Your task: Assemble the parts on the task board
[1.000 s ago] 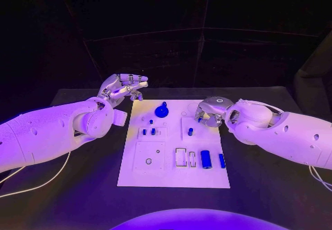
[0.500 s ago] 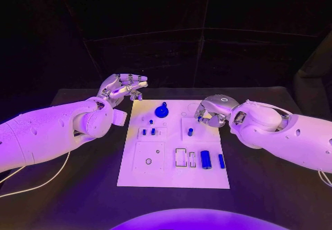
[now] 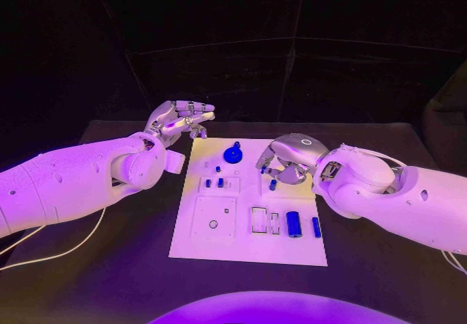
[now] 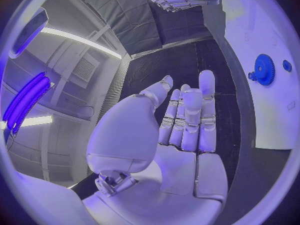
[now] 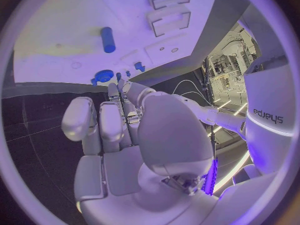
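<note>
Right hand (image 3: 285, 160) holding a small blue part, fingers curled over the task board (image 3: 248, 250): keep the pinch, set it in its place; left hand (image 3: 180, 120) open, idle.

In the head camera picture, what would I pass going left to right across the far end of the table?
The robot's silver left hand, held up with nothing in it → round blue gear part standing on the white task board → silver right hand, curled over the board.

Lab: black-draped booth, black table (image 3: 117, 270), strip lights (image 4: 25, 102)
</note>
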You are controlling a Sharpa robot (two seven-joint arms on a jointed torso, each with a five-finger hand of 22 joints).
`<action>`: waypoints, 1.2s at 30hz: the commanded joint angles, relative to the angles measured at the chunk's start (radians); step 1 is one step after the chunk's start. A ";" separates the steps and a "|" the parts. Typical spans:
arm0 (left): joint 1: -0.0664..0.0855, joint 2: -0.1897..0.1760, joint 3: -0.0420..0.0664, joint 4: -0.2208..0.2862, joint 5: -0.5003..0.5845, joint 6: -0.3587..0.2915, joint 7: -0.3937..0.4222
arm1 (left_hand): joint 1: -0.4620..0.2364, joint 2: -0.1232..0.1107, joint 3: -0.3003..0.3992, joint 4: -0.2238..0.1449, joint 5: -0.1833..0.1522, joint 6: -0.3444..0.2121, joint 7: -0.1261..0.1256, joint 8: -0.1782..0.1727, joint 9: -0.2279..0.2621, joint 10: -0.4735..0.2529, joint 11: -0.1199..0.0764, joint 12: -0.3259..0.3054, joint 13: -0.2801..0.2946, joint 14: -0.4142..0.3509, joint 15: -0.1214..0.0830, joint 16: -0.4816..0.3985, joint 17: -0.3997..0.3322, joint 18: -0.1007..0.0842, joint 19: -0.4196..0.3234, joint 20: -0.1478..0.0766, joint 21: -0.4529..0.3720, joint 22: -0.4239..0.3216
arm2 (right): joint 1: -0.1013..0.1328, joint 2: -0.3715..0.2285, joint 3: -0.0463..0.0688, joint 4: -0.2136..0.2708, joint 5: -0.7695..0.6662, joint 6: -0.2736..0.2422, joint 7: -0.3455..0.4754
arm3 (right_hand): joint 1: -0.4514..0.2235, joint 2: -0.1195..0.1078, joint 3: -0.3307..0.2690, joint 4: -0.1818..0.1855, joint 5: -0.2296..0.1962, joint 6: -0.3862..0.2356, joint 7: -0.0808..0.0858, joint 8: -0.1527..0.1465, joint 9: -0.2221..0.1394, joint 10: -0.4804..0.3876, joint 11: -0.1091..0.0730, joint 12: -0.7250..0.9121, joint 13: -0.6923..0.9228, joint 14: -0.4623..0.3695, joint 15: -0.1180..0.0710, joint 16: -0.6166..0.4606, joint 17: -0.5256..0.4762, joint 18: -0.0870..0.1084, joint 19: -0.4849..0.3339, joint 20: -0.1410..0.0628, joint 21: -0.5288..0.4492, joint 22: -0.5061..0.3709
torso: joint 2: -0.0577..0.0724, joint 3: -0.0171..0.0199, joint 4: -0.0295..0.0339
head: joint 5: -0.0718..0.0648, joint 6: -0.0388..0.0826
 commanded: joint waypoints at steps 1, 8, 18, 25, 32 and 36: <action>0.002 0.005 0.001 0.002 0.004 0.011 0.007 | 0.006 0.001 0.005 -0.002 0.003 -0.005 0.004 0.002 -0.001 -0.007 -0.001 0.005 0.001 -0.005 0.000 -0.003 -0.001 0.006 -0.004 0.001 -0.005 -0.002 | -0.001 0.031 0.000 0.010 0.023 -0.007 0.022 | -0.010 -0.004 0.008 0.000 0.007 0.000 0.006 -0.003 0.001 0.005 0.003 0.001 0.000 0.022 -0.004 0.005 0.000 -0.003 0.007 0.002 0.006 0.000 | -0.001 -0.0019 -0.0014 | 0.016 -0.010; 0.002 0.015 0.001 0.000 0.004 0.013 0.006 | 0.006 0.001 0.005 -0.002 0.003 -0.005 0.004 0.002 -0.001 -0.007 -0.001 0.005 0.001 -0.005 0.000 -0.003 -0.001 0.006 -0.004 0.001 -0.005 -0.002 | -0.042 0.101 -0.001 -0.005 0.012 0.017 0.039 | -0.012 -0.004 0.010 0.000 0.009 0.000 0.006 -0.003 0.001 0.004 0.004 0.000 0.000 0.022 -0.004 0.005 -0.001 -0.003 0.007 0.002 0.006 -0.001 | -0.001 -0.0027 -0.0005 | 0.037 -0.018; 0.003 0.029 0.001 -0.003 0.004 0.014 0.003 | 0.004 0.000 0.005 -0.002 0.003 -0.007 0.005 0.002 -0.001 -0.009 0.000 0.006 0.000 -0.005 0.001 -0.003 -0.002 0.006 -0.004 0.001 -0.006 -0.002 | -0.103 0.185 -0.002 -0.066 -0.008 0.049 0.059 | -0.015 -0.005 0.013 -0.001 0.012 -0.003 0.007 -0.004 0.000 0.002 0.005 -0.001 0.000 0.022 -0.003 0.005 -0.001 -0.003 0.006 0.002 0.006 -0.002 | 0.001 -0.0004 0.0004 | 0.062 -0.021; 0.003 0.033 0.001 -0.004 0.004 0.015 0.003 | 0.003 0.000 0.004 -0.001 0.003 -0.007 0.005 0.002 -0.001 -0.009 0.000 0.006 0.001 -0.006 0.002 -0.003 -0.003 0.006 -0.004 0.001 -0.006 -0.002 | -0.125 0.212 -0.004 -0.085 -0.037 0.062 0.061 | -0.017 -0.005 0.015 -0.001 0.013 -0.004 0.008 -0.004 0.000 0.001 0.005 -0.001 0.000 0.022 -0.003 0.006 -0.001 -0.003 0.006 0.002 0.005 -0.003 | 0.000 0.0005 -0.0009 | 0.085 -0.032; 0.003 0.036 0.001 -0.005 0.004 0.016 0.003 | 0.002 0.000 0.004 -0.001 0.003 -0.007 0.005 0.002 -0.001 -0.010 0.001 0.007 0.001 -0.006 0.002 -0.003 -0.003 0.006 -0.004 0.002 -0.007 -0.003 | -0.134 0.222 -0.005 -0.098 -0.053 0.077 0.059 | -0.018 -0.006 0.016 -0.002 0.013 -0.005 0.008 -0.004 0.000 0.000 0.006 -0.002 -0.001 0.022 -0.002 0.005 -0.001 -0.003 0.006 0.003 0.005 -0.003 | 0.001 0.0003 -0.0013 | 0.090 -0.036; 0.003 0.036 0.001 -0.006 0.004 0.016 0.002 | 0.002 0.000 0.004 -0.001 0.003 -0.007 0.005 0.002 -0.001 -0.010 0.001 0.007 0.001 -0.006 0.002 -0.003 -0.003 0.006 -0.004 0.002 -0.007 -0.003 | -0.136 0.223 -0.005 -0.100 -0.056 0.087 0.058 | -0.018 -0.006 0.016 -0.002 0.013 -0.005 0.008 -0.004 0.000 0.000 0.006 -0.002 0.000 0.022 -0.002 0.005 -0.002 -0.003 0.006 0.003 0.005 -0.003 | 0.001 0.0005 -0.0013 | 0.092 -0.040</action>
